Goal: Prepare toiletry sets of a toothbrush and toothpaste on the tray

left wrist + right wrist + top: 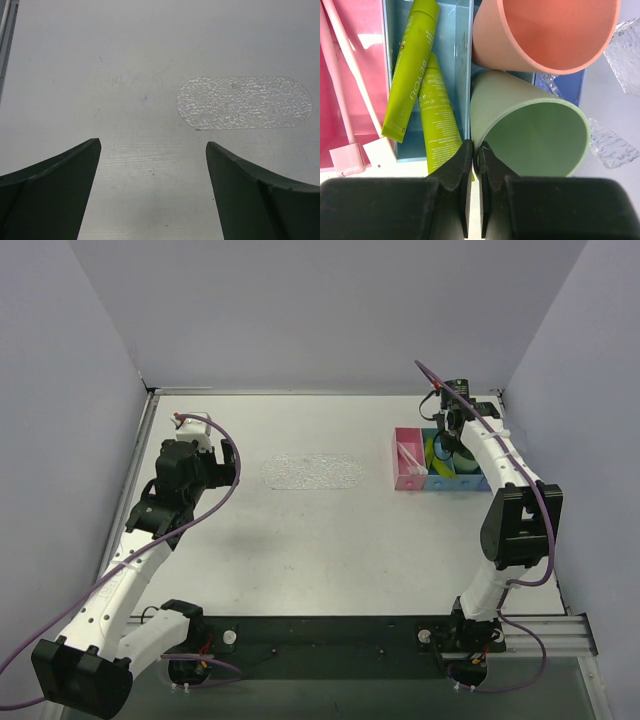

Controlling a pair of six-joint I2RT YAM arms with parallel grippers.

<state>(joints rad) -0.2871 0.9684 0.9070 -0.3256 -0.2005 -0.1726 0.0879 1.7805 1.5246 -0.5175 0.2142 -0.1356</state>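
Picking out a pink bin (pixel 370 65) over on the grey table (pixel 300 550). Spotting a light blue bin (pixel 457 55) touching its right side. Further right of the pink bin, catching a salmon cup (pixel 545 30) and a green cup (pixel 530 130) side by side, against a darker blue bin (pixel 568 86).

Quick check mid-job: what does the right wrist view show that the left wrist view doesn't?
Right wrist only: two lime-green squeeze tubes in the blue plastic bin, pale pink toothbrushes in the pink bin, a salmon plastic cup, a green plastic cup, the right pincer closed. Left wrist only: the clear bumpy oblong tray, nothing on it, beyond the open left pincer. Both: bare pale table.
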